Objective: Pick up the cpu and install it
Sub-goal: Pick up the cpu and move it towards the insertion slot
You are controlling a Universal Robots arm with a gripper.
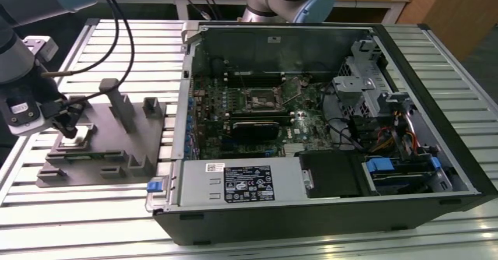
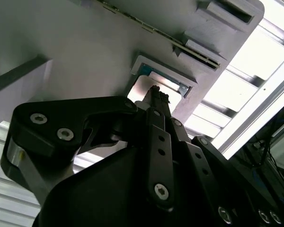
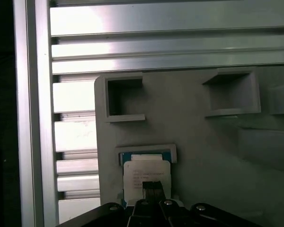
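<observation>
- Hovering at the exterior view's left, the arm holds its pincer [image 1: 70,133] pointed down over the grey fixture [image 1: 116,168]; the fixture lies on the slatted metal surface [image 1: 116,38], just beside the open computer case [image 1: 327,126].
- cpu [image 3: 146,171]: lies flat in a shallow framed recess of the fixture, pale metal lid upward; a blue-green border shows along one side; not yet lifted.
- Pincer state: in both wrist views the fingertips [image 2: 155,94] are drawn narrow, close together with nothing between them; they stand over the middle of the lid; whether they touch it or hang just clear cannot be told from these angles.
- Socket [image 1: 260,99]: black-framed square on the board inside the case; well apart from the cpu.
- Handling (judged, not seen):
  - light, thin and stiff; it should not flex when gripped;
  - the smooth metal lid is likely slippery, so a light grip may let it slide or tilt;
  - the underside contacts are likely fragile and the corners chip; a drop or a skewed seating is the main risk;
  - best taken by two opposite edges, fingers spread to the chip's width, kept level; the recess frame probably leaves little room beside the edges.
</observation>
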